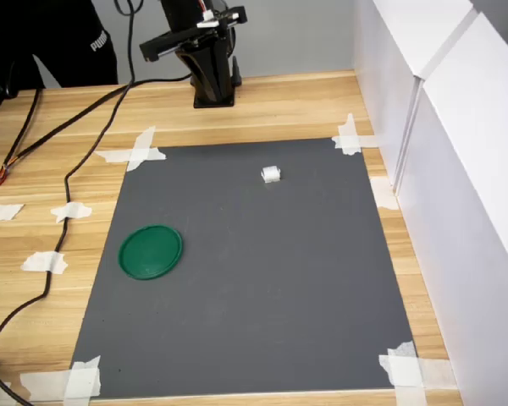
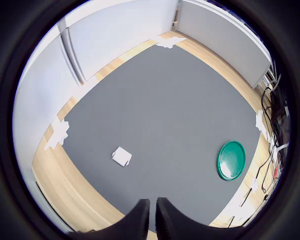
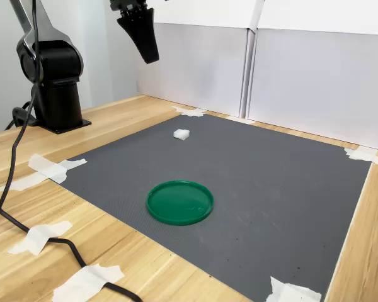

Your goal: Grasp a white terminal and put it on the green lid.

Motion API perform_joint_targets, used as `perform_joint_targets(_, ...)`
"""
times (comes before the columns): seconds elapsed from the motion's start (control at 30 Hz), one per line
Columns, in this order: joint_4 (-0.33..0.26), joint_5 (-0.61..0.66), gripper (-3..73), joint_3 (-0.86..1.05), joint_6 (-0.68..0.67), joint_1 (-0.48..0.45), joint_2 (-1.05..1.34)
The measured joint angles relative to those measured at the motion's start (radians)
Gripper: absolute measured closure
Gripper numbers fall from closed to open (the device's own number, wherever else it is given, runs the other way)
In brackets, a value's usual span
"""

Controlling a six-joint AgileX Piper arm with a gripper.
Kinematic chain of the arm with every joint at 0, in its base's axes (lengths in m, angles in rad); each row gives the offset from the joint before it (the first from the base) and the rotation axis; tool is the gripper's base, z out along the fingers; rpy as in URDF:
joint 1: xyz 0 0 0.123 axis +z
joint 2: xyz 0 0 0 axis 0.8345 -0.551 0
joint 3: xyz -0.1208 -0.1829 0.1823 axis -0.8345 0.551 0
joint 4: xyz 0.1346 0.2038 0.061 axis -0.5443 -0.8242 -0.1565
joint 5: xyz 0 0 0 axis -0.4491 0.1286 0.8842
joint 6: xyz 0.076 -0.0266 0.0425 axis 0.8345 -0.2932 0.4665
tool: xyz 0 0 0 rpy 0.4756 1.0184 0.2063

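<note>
One white terminal [image 2: 122, 156] lies beyond raised fingers [image 2: 140, 214].

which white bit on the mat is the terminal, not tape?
The terminal: a raised block alone near the mat's back edge. The tape scraps lie flat at the corners.

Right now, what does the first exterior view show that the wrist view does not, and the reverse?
Only the first exterior view shows the arm's black base and a dark garment at the table's far edge. Both show the gripper, but only the wrist view clearly shows its fingertips nearly together, empty. Both show the white terminal and the green lid, apart on the grey mat.
</note>
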Motion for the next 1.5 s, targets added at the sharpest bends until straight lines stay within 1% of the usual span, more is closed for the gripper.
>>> perform_joint_targets(0.1, 0.004, 0.016, 47.8, -0.015, -0.017, 0.009, -0.037)
perform_joint_targets(0.2, 0.052, 0.022, 30.5, -0.017, -0.019, 0.069, -0.059)
perform_joint_targets(0.27, 0.093, 0.024, 18.9, -0.019, -0.019, 0.131, -0.071)
perform_joint_targets(0.37, 0.135, 0.024, 5.5, -0.021, -0.018, 0.215, -0.082)
perform_joint_targets(0.43, 0.146, 0.025, 0.8, -0.021, -0.016, 0.266, -0.088)
perform_joint_targets(0.5, 0.150, 0.025, -1.1, -0.021, -0.009, 0.313, -0.094)
perform_joint_targets(0.63, 0.151, 0.028, -2.0, -0.029, 0.024, 0.393, -0.111)
perform_joint_targets(0.73, 0.150, 0.031, -2.0, -0.062, 0.073, 0.425, -0.138)
perform_joint_targets(0.87, 0.150, 0.029, -1.9, -0.100, 0.108, 0.431, -0.155)
perform_joint_targets(1.07, 0.137, -0.005, -0.8, -0.114, 0.112, 0.431, -0.170)
perform_joint_targets(1.23, 0.142, -0.031, -0.6, -0.114, 0.112, 0.431, -0.240)
perform_joint_targets(1.37, 0.143, -0.073, -0.7, -0.114, 0.101, 0.431, -0.296)
perform_joint_targets(1.5, 0.146, -0.147, -0.7, -0.075, 0.077, 0.431, -0.314)
